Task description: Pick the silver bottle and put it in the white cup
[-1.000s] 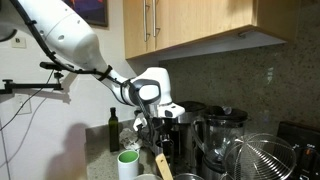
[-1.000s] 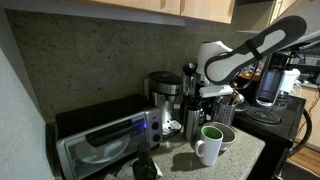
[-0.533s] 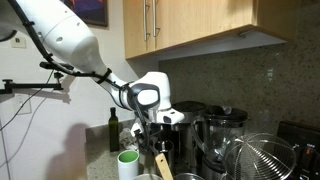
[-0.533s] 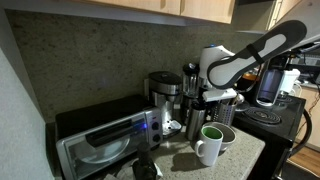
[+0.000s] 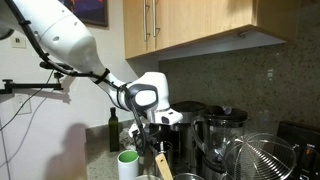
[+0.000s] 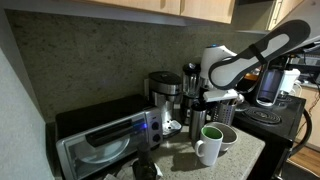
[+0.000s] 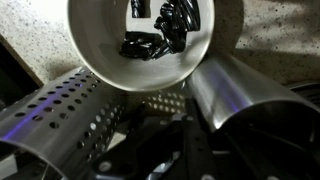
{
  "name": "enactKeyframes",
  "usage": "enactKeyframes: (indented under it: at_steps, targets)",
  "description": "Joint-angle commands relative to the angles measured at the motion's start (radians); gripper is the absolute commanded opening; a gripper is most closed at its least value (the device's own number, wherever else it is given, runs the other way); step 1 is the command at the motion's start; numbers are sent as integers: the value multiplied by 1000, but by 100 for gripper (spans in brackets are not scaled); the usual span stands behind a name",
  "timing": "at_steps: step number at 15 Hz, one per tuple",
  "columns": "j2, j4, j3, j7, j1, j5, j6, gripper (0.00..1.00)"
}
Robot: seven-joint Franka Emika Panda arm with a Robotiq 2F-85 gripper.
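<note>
We have the gripper (image 6: 206,104) at the silver bottle, the cup (image 6: 209,148) standing lower and nearby; its fingers grip the bottle

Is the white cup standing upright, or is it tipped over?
Upright: the white cup stands with its green opening facing up in both exterior views.

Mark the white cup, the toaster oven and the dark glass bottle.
white cup (image 6: 212,152): in an exterior view, on its outer white wall.
toaster oven (image 6: 100,152): in an exterior view, on the glass door.
dark glass bottle (image 5: 113,135): in an exterior view, on its body.
</note>
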Motion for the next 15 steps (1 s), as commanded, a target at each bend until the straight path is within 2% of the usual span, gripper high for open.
enactKeyframes:
  at_steps: [1,8,12,15]
  targets:
    - [-67,-53,0,46,6,2,45,3]
    - [-186,-50,17,78,-3,24,99,2]
    - [-267,-49,36,48,-11,20,26,3]
    - [-333,-53,46,-21,-8,74,-37,2]
